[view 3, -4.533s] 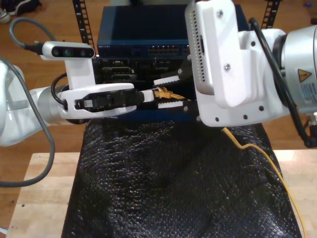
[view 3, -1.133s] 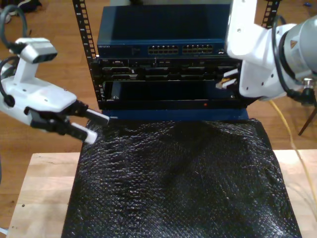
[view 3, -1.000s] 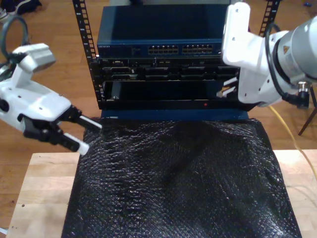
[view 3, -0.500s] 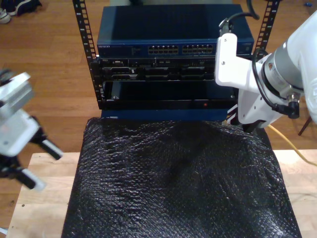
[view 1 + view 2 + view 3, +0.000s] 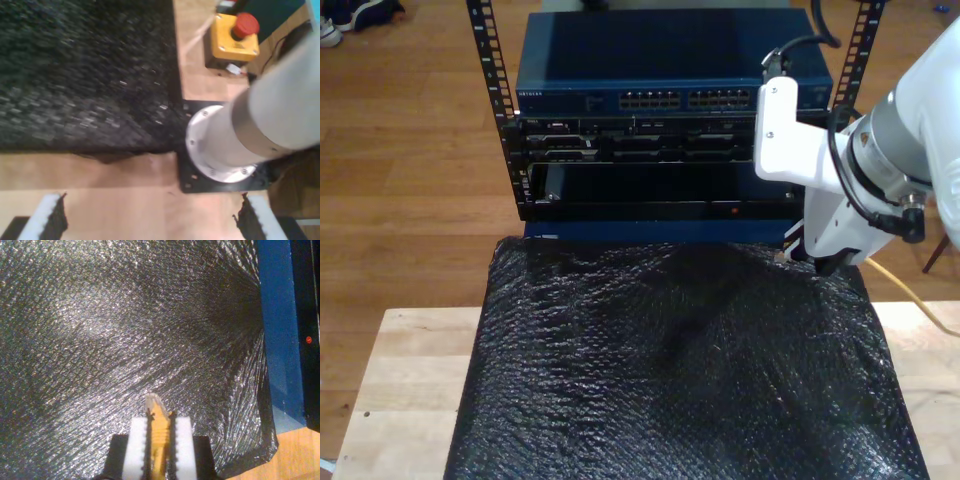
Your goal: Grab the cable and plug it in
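Cable [image 5: 158,427]: plug end clamped in my second hand [image 5: 159,432], low over the black mat [image 5: 670,370] at the exterior view's right, lower than before. My first hand [image 5: 150,220]: wide open, empty, withdrawn from the exterior view's left.

A black bubble-textured mat [image 5: 680,370] covers the wooden counter [image 5: 400,390], reaching the blue rack shelf [image 5: 277,340]. Beyond stands a rack [image 5: 495,100] of network switches [image 5: 650,85]; a yellow box with a red button [image 5: 235,35] sits on the counter
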`<action>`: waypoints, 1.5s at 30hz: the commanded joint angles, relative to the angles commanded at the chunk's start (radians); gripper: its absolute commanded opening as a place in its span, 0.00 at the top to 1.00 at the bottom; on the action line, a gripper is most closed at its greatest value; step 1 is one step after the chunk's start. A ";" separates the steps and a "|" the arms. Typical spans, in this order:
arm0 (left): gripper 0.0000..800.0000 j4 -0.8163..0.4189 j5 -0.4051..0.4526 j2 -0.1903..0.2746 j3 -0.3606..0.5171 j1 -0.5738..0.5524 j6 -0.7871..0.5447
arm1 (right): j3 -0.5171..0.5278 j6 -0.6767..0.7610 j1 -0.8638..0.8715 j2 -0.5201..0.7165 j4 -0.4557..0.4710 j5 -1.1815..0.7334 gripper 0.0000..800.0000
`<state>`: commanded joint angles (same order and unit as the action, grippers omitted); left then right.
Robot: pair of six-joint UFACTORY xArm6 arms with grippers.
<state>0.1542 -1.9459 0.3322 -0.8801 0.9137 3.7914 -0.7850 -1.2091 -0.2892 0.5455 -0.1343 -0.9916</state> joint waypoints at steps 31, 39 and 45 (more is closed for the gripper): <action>0.00 -0.253 0.354 0.152 0.468 0.292 -0.442 | 0.000 0.006 0.002 0.009 0.005 -0.066 1.00; 0.00 -0.267 0.436 0.167 0.534 0.322 -0.456 | 0.000 0.006 0.002 0.011 0.037 -0.078 1.00; 0.00 -0.295 0.552 0.176 0.605 0.387 -0.477 | 0.002 0.006 0.002 0.011 0.037 -0.080 1.00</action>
<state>-0.1404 -1.3936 0.5086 -0.2756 1.3004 3.3142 -0.7835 -1.2029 -0.2877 0.5562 -0.0974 -1.0714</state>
